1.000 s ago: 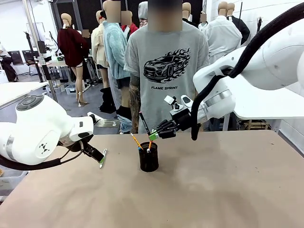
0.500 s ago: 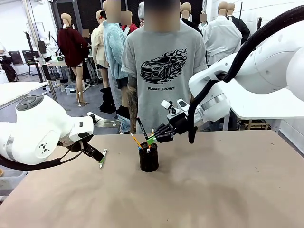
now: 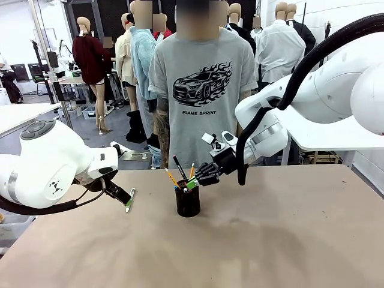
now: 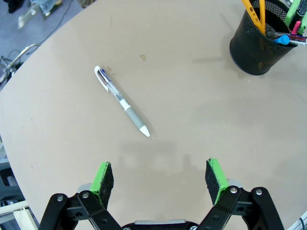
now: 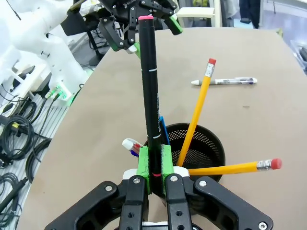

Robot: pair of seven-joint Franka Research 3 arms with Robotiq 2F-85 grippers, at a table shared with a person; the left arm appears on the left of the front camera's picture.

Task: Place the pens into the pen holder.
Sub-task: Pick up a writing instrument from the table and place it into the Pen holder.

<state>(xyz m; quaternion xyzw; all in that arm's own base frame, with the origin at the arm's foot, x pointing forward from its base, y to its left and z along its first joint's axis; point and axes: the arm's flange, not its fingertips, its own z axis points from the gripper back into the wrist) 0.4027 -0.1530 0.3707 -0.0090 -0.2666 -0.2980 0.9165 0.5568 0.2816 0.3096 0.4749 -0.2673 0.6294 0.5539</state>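
Our left gripper [image 4: 158, 175] hangs open over the bench [image 4: 201, 115], jaws wide. Just beyond it a white click pen [image 4: 122, 100] lies flat, set diagonally, tip toward the gripper. Farther on, our right gripper [image 5: 154, 160] is clamped on the dark marker [image 5: 149, 86] — near upright, pink end up, lower end at the black mesh pen holder [image 5: 211, 143] — beside two yellow pencils [image 5: 196, 115], erasers up.

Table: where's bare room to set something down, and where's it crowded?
Free: the right half of the table and the near strip before the pen holder. Crowded: over the holder, where the right gripper holds a dark pen, and left, where a white pen lies by the left gripper.
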